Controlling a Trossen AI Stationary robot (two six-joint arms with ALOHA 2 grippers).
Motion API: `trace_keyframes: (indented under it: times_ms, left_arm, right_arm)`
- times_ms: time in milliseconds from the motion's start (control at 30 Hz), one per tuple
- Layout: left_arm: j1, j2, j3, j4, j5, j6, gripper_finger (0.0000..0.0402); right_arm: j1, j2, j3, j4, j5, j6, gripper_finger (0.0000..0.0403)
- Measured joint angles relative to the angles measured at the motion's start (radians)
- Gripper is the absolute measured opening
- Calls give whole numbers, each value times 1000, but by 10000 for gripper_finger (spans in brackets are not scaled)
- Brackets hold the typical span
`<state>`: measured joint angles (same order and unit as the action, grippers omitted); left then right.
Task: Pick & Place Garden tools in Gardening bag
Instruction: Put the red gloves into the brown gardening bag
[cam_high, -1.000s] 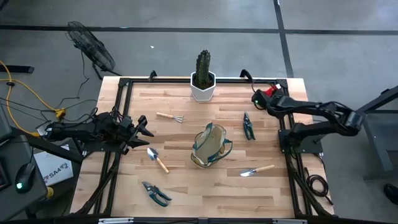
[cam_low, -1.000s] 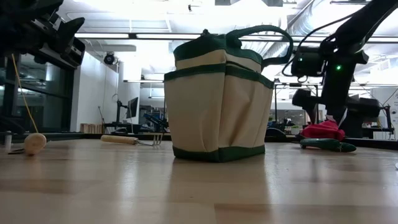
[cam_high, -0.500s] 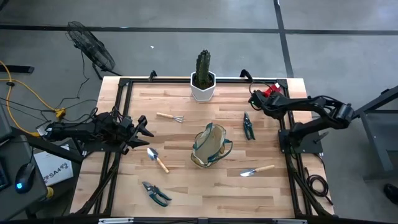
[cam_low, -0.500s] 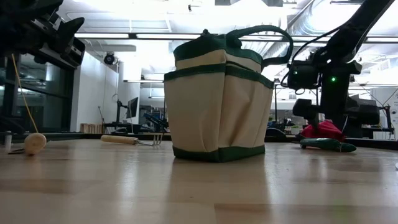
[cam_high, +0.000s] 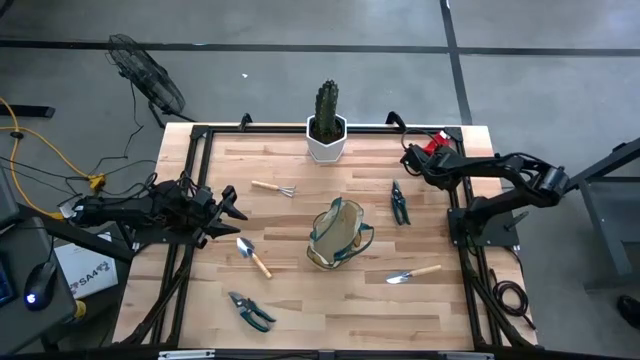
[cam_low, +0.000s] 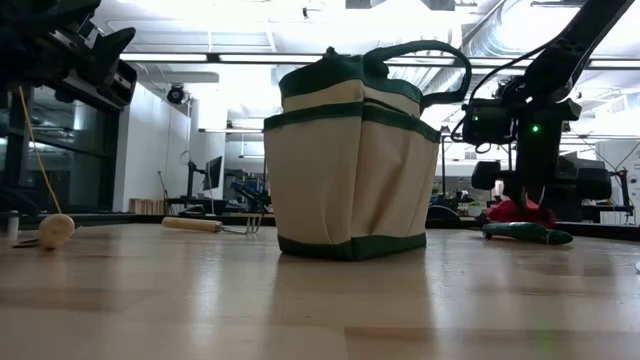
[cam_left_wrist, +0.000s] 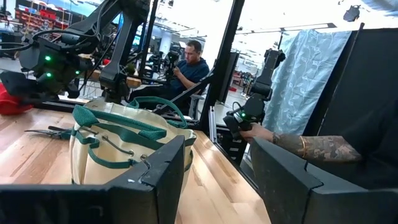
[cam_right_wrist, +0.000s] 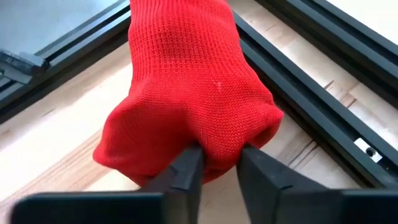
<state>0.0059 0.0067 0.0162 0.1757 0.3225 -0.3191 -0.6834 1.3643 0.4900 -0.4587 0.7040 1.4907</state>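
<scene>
The red glove (cam_high: 433, 147) lies at the table's far right corner, partly over the black frame rail (cam_right_wrist: 298, 93). My right gripper (cam_high: 412, 160) is shut on it. The olive-and-tan gardening bag (cam_high: 338, 235) stands upright mid-table, its top open. A mini rake (cam_high: 272, 188), two trowels (cam_high: 253, 256) (cam_high: 413, 273) and two pruning shears (cam_high: 399, 202) (cam_high: 250, 310) lie flat on the wood. My left gripper (cam_high: 235, 205) hovers open at the left side, clear of everything. My right gripper pinches a bunched fold of the glove at its near end (cam_right_wrist: 214, 155) between its two fingers (cam_right_wrist: 186, 174). The fingers slant down from the table's right side. The rest of the glove lies on the table and across the rail.
A cactus in a white hexagonal pot (cam_high: 327, 130) stands at the middle of the far edge. Black frame rails (cam_high: 200, 180) run along the table's sides. People sit beyond the table in the left wrist view. A pair of pruning shears lies between bag and glove.
My right gripper has sunk a little toward the glove and taken hold of it. In the low view the glove's near part now stands bunched up under the fingers, where before it lay wider and flatter.
</scene>
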Motion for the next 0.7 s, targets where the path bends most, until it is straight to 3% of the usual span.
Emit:
trace_keyframes:
  times_ms: [133,700]
  left_arm:
    - [0,0,0,0,0,0,180]
    - [0,0,0,0,-2,0,180]
  right_arm:
    - [0,0,0,0,-5,-30,16]
    - [88,-79,0,-9,-92,-267,5]
